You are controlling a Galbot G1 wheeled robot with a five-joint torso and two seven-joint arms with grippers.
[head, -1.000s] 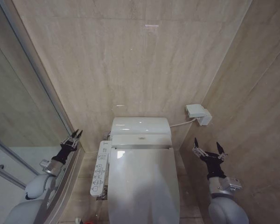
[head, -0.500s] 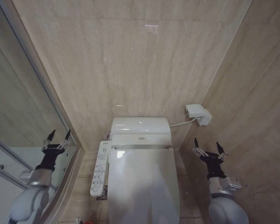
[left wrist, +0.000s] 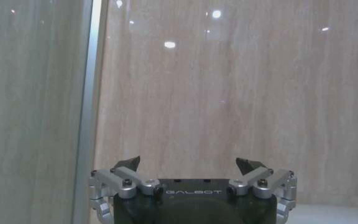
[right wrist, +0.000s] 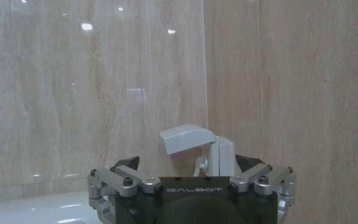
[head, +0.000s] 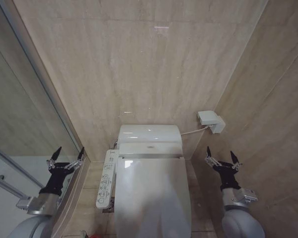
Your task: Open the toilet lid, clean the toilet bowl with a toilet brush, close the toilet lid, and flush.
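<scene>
Head view, toilet lid [head: 153, 198] shut, seemingly between spread jaws

The toilet lid [head: 153, 198] lies closed between 2 spread end effectors.

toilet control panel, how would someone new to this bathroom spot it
Find the toilet lid, shut, below the beige tiled wall. Along the lid's left edge, on the shower side, juts a slim white control panel. Unlike the plain white box on the wall at right, it carries rows of small buttons.
</scene>
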